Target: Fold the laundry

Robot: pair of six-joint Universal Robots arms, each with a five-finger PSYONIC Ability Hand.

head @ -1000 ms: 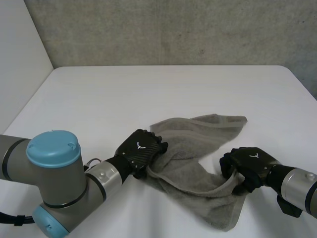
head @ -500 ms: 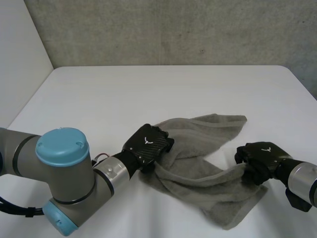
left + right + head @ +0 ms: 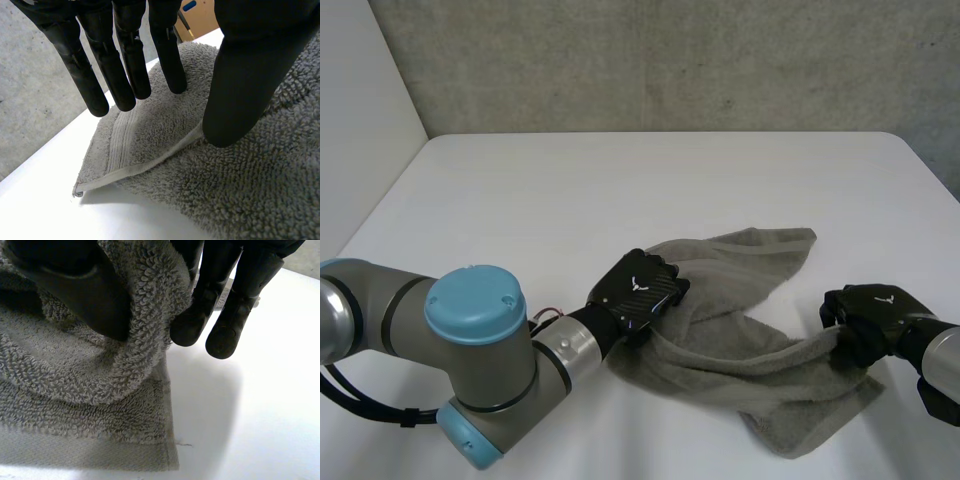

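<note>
Clenches right hand (image 3: pixel 875 315) round a bunched fold at 3 o'clock of grey towel (image 3: pixel 740 345); rests left hand (image 3: pixel 640 290) at its 9 o'clock edge, fingers straight, thumb on hem.

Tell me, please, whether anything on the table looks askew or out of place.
The grey towel is the one untidy thing: it lies crumpled and twisted rather than flat, with one corner pointing to the far side. A bunched fold is pinched in the right hand, and the left hand rests on its opposite edge. Nothing looks spilled or damaged.
</note>
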